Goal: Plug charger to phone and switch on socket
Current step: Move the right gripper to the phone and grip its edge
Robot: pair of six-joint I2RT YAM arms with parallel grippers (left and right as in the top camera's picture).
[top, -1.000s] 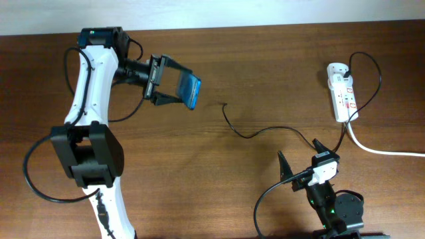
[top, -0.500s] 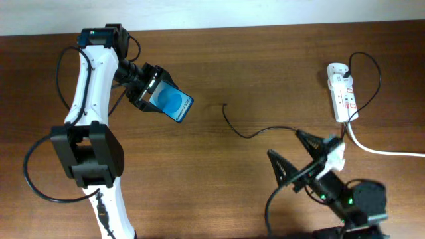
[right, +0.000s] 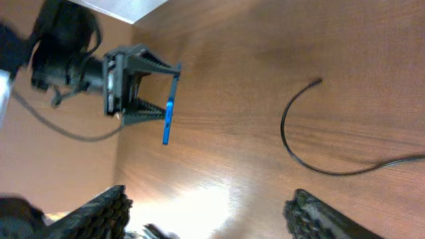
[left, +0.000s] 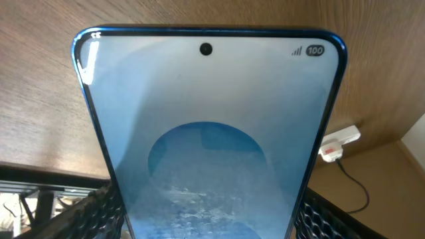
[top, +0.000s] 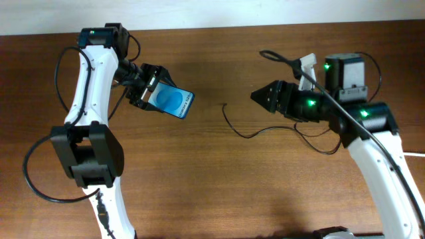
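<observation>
My left gripper (top: 154, 93) is clamping the phone (top: 174, 101) far left; my right gripper (right: 207, 196) is rising and closing, the charger (right: 284, 133) lying ahead, well apart.

Cannot see the lower end of the phone (left: 206, 133), cropped by the left wrist view's bottom edge. Cannot read switches on the socket (left: 339, 143), too small there, covered overhead by the right arm (top: 375, 166). Cannot follow the charger (right: 283, 129) past the right wrist view's right edge.
</observation>
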